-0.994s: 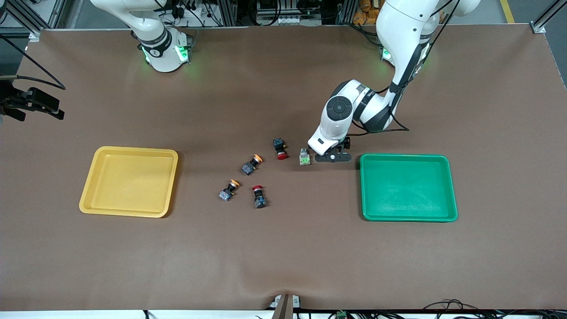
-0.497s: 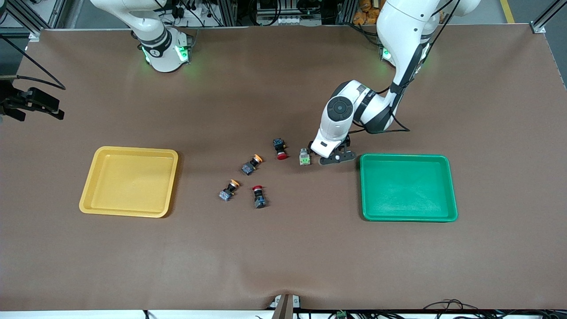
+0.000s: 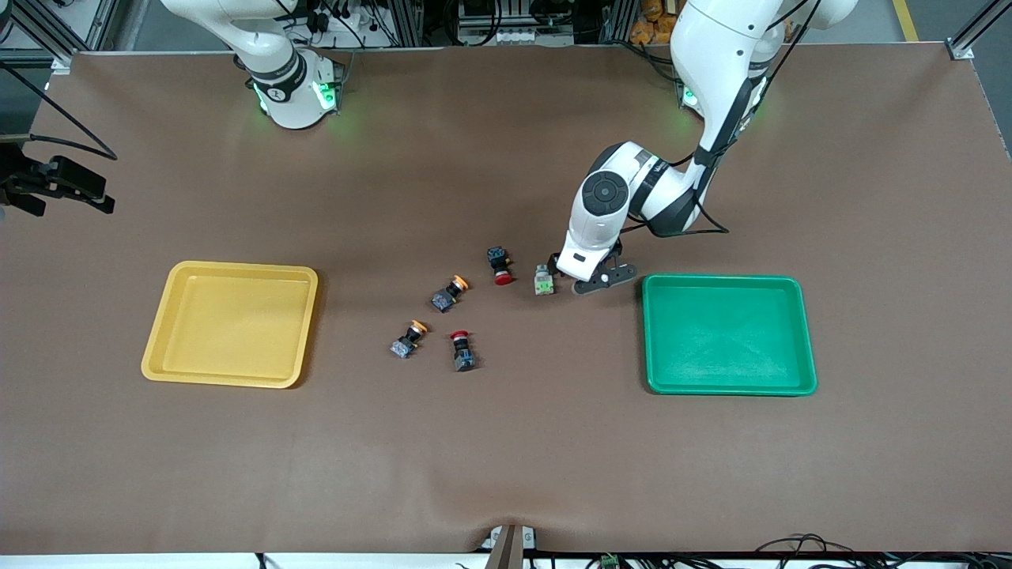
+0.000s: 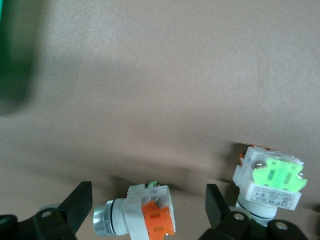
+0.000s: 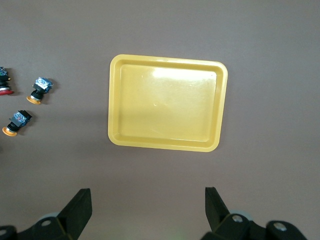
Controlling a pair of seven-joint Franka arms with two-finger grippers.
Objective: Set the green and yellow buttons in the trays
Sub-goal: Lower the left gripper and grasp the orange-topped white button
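My left gripper (image 3: pixel 594 278) stands open and low over the table between the green tray (image 3: pixel 727 333) and a pale grey green-ended button (image 3: pixel 543 280). In the left wrist view a pale grey orange-ended button (image 4: pixel 142 217) lies on its side between the fingers of the left gripper (image 4: pixel 148 200), untouched, and the green-ended button (image 4: pixel 272 180) stands just outside one finger. Two yellow-capped buttons (image 3: pixel 449 293) (image 3: pixel 409 339) lie toward the yellow tray (image 3: pixel 231 324). My right gripper (image 5: pixel 148 207) hangs open and empty high over bare table beside the yellow tray (image 5: pixel 167 110).
Two red-capped switches (image 3: pixel 499 265) (image 3: pixel 462 351) lie among the buttons in the middle of the table. Both trays hold nothing. The dark thing that juts in at the left edge of the front view is my right gripper.
My left hand has turned at the wrist and shifted slightly toward the green-ended button. The buttons, the trays and the right arm have not moved.
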